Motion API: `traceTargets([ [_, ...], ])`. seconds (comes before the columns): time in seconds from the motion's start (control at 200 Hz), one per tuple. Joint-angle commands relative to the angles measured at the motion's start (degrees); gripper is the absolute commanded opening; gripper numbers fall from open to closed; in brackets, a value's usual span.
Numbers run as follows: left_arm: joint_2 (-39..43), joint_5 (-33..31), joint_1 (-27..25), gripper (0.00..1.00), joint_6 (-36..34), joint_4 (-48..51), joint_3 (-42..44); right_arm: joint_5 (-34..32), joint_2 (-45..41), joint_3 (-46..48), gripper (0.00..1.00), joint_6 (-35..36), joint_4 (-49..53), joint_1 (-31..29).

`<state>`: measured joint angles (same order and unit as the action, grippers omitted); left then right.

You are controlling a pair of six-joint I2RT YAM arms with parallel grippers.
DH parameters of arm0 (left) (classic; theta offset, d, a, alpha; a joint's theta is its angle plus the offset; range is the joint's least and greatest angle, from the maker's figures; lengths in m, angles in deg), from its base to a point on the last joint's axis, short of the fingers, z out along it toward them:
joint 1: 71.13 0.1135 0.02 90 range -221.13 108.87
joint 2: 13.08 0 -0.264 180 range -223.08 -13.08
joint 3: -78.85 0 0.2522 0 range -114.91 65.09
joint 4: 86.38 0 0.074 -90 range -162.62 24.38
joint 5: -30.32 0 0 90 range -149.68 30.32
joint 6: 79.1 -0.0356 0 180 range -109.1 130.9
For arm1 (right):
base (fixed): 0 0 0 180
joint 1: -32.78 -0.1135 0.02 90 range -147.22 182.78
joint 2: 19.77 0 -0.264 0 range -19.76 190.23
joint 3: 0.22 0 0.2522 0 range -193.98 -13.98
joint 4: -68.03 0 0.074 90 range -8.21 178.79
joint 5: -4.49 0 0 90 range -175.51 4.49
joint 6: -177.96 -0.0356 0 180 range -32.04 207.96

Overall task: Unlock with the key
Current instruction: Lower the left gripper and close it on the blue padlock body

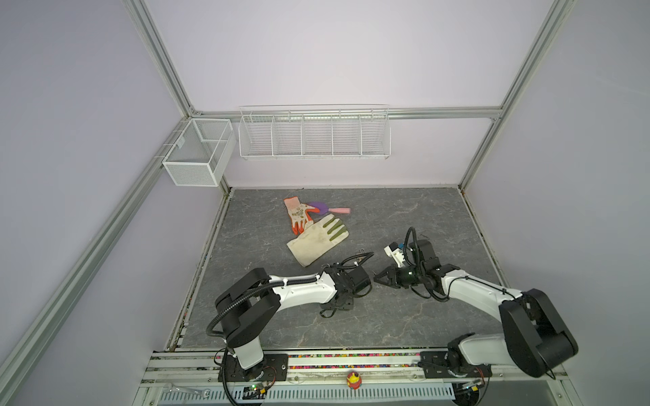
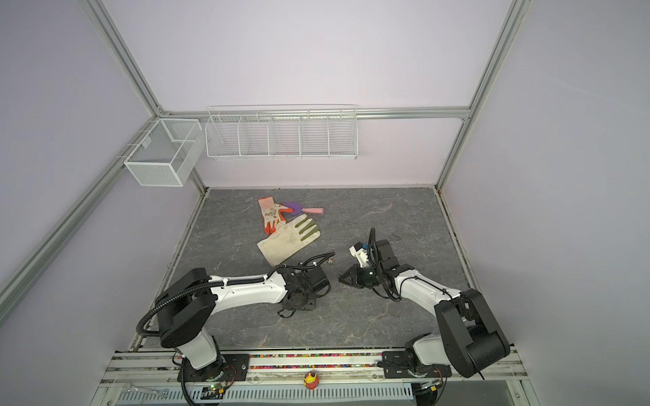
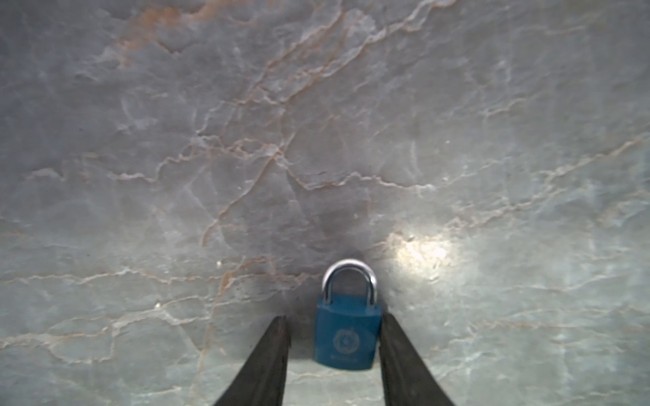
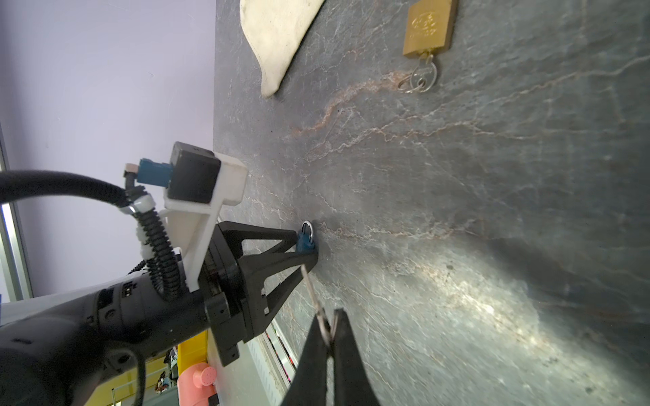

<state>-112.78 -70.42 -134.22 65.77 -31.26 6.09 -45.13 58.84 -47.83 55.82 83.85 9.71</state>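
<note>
Blue padlock (image 3: 346,334): flat on the table (image 3: 316,140), shackle pointing away from the left arm.
Left fingers (image 3: 267,358): down either side of it, one touching, a gap at the other; parted, not clamped.
Right fingers (image 4: 348,358): pinched tight on the key (image 4: 314,295), its tip still above and short of the left fingertips.
Brass padlock (image 4: 427,28): well apart, key ring at its base, near the pale glove (image 4: 278,35).

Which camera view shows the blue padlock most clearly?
The left wrist view: the blue padlock lies close, body and shackle whole, between the open jaws of the left gripper. The right wrist view shows it small, side-on. In both top views the left arm hides it.
</note>
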Motion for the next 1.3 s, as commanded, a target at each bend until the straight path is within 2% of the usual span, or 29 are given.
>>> traceTargets([
  [0.0,-2.6,-2.15,-0.62,0.4,0.84,3.61,-1.59,1.07,0.32,-0.97,0.07,0.57,-0.47,0.27],
  [0.295,-3.41,-4.35,-0.67,0.38,2.11,6.44,-1.29,0.89,0.7,-0.92,0.07,0.55,-0.53,0.23],
  [0.6,-2.45,-0.2,-0.59,0.35,2.32,2.4,1.36,1.17,1.85,-1.4,0.07,0.37,-0.57,0.31],
  [0.79,-1.53,1.81,-0.2,0.34,6.37,0.24,4.04,1.03,1.99,-1.57,0.07,0.29,-0.23,0.26],
  [0.96,-1.55,1.67,0.33,0.33,9.26,0.13,5.22,1.08,2.62,-2.18,0.07,0.06,-0.35,0.25],
  [1.294,-3.75,1.65,0.6,0.28,8.36,0.65,3.78,1.19,3.48,-2.42,0.07,-0.47,-0.53,0.27],
])
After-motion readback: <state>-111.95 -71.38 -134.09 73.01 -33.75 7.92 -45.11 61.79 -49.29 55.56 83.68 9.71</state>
